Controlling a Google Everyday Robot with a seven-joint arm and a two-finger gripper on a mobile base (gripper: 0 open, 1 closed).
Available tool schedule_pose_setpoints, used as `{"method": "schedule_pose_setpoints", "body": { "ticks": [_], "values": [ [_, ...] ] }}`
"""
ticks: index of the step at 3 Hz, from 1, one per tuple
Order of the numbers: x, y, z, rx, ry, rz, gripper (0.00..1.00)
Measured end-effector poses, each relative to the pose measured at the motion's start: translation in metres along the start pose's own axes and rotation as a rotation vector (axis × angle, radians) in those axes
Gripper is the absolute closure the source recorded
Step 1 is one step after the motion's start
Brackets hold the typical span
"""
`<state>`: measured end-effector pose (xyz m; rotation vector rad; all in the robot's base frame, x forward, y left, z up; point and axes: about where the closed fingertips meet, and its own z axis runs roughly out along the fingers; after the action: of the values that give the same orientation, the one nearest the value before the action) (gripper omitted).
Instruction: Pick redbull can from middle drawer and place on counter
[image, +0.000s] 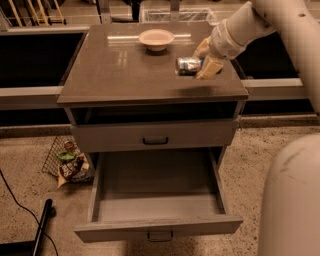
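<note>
The gripper (200, 62) is clamped on the redbull can (187, 64), held sideways over the counter (125, 70) near its right edge, toward the front. A bowl (156, 39) sits near the back edge. The middle drawer (157, 228) is pulled open.

Floor (270, 150): speckled beige, dim warm light. Grey ledge (30, 95) runs along behind, with dark recesses above and below it. Wire basket (65, 162) of packets on the floor, left. Black cable (12, 197) nearby. Gripper (200, 62) at upper right, clamped on can (187, 64).
</note>
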<state>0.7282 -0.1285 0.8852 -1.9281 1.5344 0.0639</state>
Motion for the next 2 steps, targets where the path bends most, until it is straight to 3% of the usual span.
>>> {"method": "schedule_pose_setpoints", "body": {
  "ticks": [2],
  "values": [
    [0.007, -0.034, 0.038, 0.081, -0.051, 0.133, 1.0]
  ]
}}
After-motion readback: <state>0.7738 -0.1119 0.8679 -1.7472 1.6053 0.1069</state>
